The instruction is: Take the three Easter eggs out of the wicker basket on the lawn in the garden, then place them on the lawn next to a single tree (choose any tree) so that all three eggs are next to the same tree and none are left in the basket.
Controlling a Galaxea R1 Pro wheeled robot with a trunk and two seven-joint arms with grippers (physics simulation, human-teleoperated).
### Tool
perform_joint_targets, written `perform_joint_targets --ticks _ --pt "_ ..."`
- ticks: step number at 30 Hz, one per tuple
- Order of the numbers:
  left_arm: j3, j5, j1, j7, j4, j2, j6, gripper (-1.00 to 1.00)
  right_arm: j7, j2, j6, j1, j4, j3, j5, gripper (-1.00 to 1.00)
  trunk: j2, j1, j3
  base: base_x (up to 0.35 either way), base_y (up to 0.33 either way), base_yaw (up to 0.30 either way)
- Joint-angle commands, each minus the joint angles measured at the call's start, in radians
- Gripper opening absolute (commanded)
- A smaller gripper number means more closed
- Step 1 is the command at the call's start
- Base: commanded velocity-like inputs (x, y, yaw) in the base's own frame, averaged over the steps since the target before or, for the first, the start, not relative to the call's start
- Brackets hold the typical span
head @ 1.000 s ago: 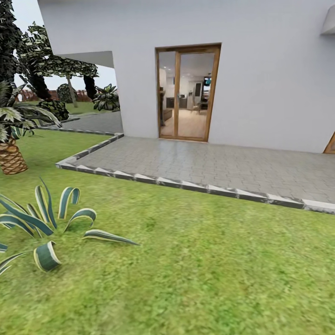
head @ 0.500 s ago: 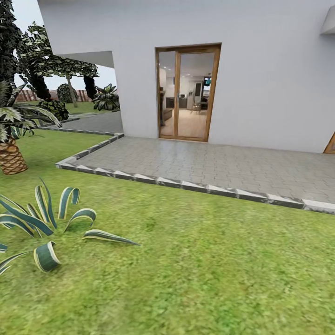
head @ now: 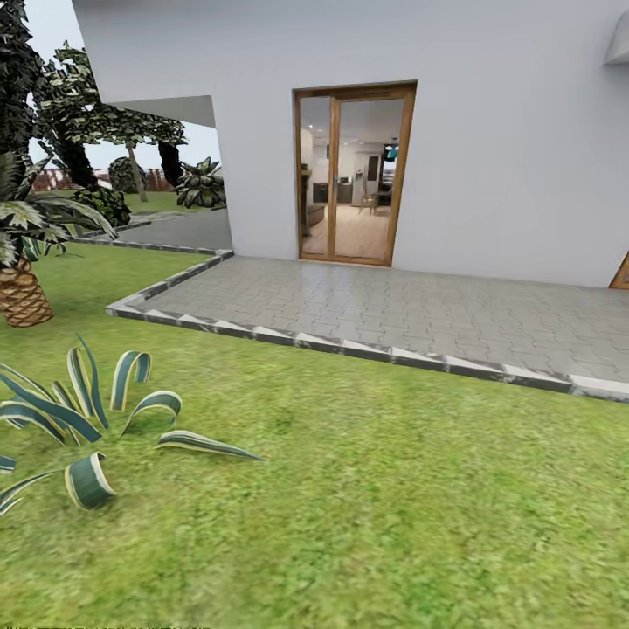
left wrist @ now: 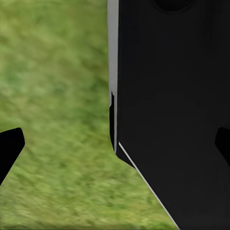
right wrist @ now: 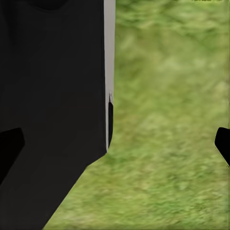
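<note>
Lawn across foreground of head view, mottled green. Grey paved patio beyond, white house behind with glass door. Striped agave low at left; short palm further back; dark trees behind. Left hand and right hand over grass beside black robot body, fingertips spread wide, nothing between.

Garden behind a white-walled house.
Mottled green lawn, grey paved patio and wood-framed glass door are seen mid-frame.
</note>
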Motion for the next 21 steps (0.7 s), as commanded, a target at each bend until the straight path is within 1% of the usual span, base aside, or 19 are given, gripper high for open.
perform_joint_targets --ticks 1,18,21 --pt "0.0 -0.001 0.001 -0.001 -0.001 -0.001 0.001 1.0 -0.003 0.0 0.0 -0.001 0.002 0.003 0.001 1.0 0.0 0.0 -0.001 0.0 0.0 0.197" --pt "-0.002 -0.002 0.001 -0.002 -0.001 -0.001 0.001 1.0 -0.005 0.0 -0.001 -0.001 0.001 0.003 0.004 1.0 0.0 0.0 -0.001 0.0 0.0 0.247" --pt "-0.001 -0.002 0.001 -0.002 -0.001 -0.001 0.002 1.0 -0.005 0.0 -0.001 -0.001 0.001 0.005 0.006 1.0 0.0 0.0 -0.001 0.163 0.0 0.113"
